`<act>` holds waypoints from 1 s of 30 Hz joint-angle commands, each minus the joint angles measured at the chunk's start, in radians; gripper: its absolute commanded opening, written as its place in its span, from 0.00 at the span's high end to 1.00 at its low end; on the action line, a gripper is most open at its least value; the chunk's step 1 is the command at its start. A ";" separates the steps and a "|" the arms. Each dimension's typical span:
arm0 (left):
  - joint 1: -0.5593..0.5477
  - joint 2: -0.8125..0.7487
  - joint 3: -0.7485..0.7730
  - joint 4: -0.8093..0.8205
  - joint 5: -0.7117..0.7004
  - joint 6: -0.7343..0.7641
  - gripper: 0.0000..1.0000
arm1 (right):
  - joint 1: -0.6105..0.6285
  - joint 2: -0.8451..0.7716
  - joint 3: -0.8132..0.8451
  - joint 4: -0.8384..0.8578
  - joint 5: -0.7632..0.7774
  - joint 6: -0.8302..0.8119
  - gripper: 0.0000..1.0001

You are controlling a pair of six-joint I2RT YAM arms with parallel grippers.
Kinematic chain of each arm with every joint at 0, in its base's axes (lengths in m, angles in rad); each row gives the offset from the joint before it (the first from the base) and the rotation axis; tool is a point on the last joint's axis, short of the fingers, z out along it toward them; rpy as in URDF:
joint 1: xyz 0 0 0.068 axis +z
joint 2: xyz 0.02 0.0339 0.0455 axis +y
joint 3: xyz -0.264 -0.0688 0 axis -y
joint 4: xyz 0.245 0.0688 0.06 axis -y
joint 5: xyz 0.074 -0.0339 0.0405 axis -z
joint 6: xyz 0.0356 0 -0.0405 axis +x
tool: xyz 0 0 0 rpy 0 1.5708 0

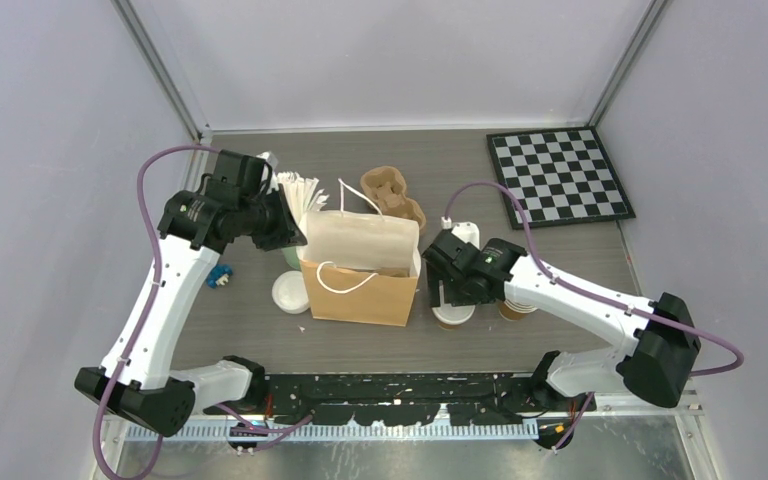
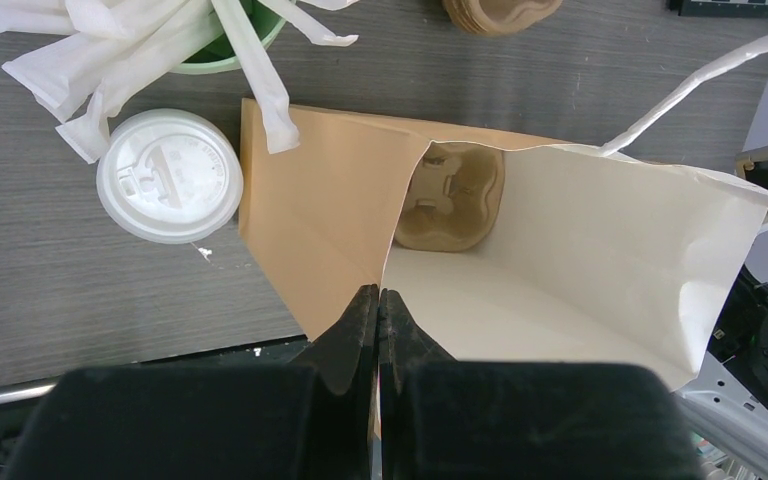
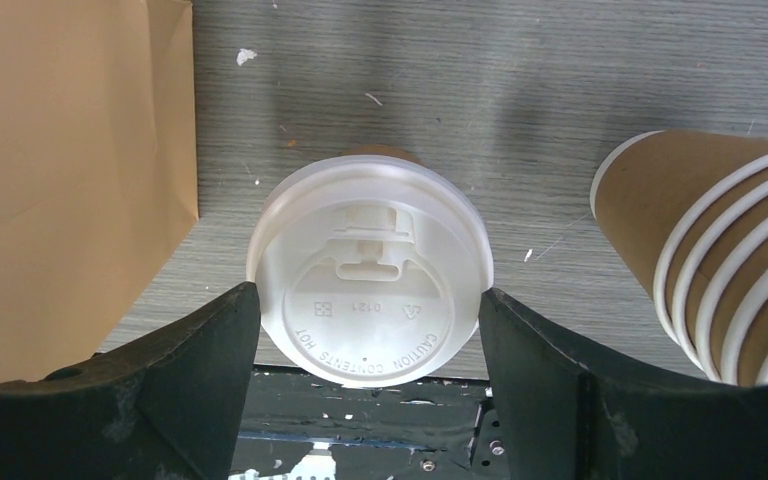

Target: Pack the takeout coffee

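Squarely, coffee (image 3: 370,295) within right tool (image 3: 368,320)

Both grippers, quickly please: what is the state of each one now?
Left gripper: shut, pinching the rim of the paper bag.
Right gripper: part shut, fingers against both sides of the takeout coffee.

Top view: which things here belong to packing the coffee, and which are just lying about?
In the job: lidded coffee cup, paper bag, cup carrier inside it.
Lying about: chessboard, stacked cups, loose lid, wrapped straws, spare carriers.
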 commanded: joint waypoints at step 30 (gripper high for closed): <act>-0.002 -0.037 -0.015 0.050 0.019 -0.022 1.00 | -0.029 -0.052 -0.045 -0.015 0.043 0.010 0.12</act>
